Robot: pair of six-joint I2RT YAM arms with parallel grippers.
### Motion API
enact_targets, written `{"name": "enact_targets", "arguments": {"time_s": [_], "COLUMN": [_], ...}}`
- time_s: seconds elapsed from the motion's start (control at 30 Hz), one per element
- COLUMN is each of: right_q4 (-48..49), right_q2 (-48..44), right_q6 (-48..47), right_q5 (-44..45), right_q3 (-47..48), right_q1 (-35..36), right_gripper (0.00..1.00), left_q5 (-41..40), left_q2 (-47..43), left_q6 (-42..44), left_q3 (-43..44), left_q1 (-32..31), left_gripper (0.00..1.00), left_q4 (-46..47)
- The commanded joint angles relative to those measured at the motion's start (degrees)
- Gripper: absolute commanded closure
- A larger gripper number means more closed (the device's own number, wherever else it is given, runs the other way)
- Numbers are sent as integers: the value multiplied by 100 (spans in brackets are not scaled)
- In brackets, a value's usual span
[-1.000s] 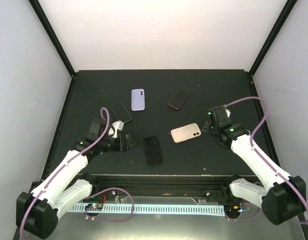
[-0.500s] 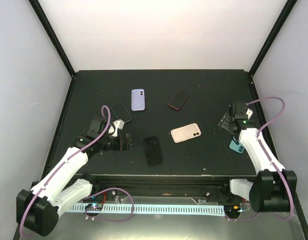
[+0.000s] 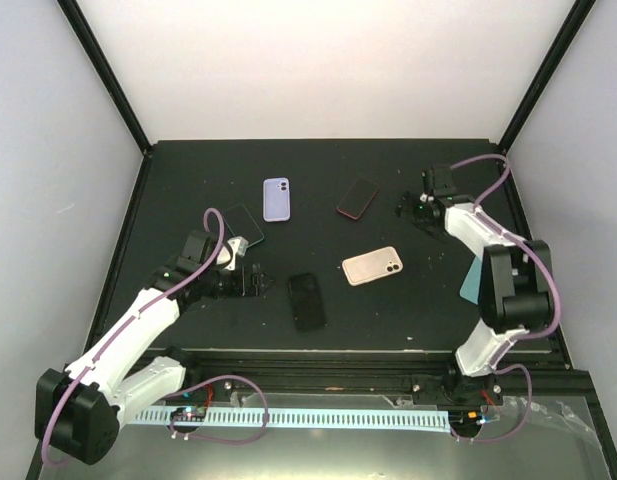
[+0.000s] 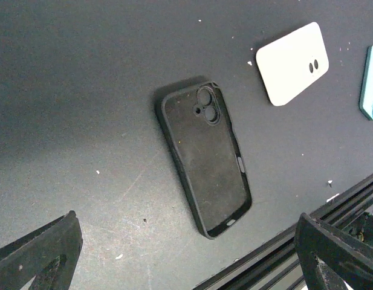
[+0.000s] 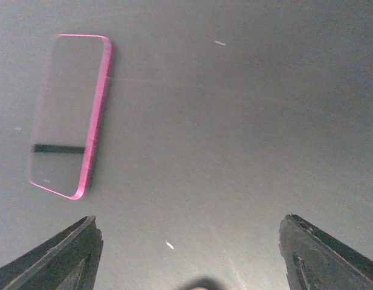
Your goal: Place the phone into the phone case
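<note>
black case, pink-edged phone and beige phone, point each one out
black case [image 4: 205, 166], left wrist view, middle of its inner floor
pink-edged phone [image 5: 65, 115], right wrist view, centre of its screen
beige phone [image 3: 373, 266], top external view, middle of its back

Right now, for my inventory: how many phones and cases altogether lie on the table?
6: lavender one far centre-left, dark one by the left arm, pink-edged one far centre-right, beige one mid-table, black case near centre, teal one beside the right arm; others may be hidden.
</note>
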Motion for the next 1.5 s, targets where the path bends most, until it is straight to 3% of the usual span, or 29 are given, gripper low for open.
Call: {"name": "enact_targets", "arguments": {"time_s": [0.0,0.5,0.83,1.0,1.2,1.47], "right_q4": [689,377,-229,-86,-469,-132], "right_q2": [960,4004,5387,5295,4838,3590], "right_q6": [-445,-671,-563,-507,-768,-654], "right_q5": [-930,-2044,-2380,-2957,-2989,-2713], "right_q3": [918,4468,6251,5785,5253,3345], "right_q1": [64,64,63,207,403,712], "right_gripper": [19,20,20,20,21,23], "left_q5": [-109,57,103,77,6,-8], "left_q2": [-107,-360,-422,-425,-451,-257], "left_q6": [-59,-425,-509,-487,-463,-375], "left_q3": [148,27,-67,33,-67,-84], "left_q1": [-12,-15,-12,-12,-12,-12], "left_gripper": [2,2,2,2,2,2], "left_q4": [88,212,278,211,257,391]}}
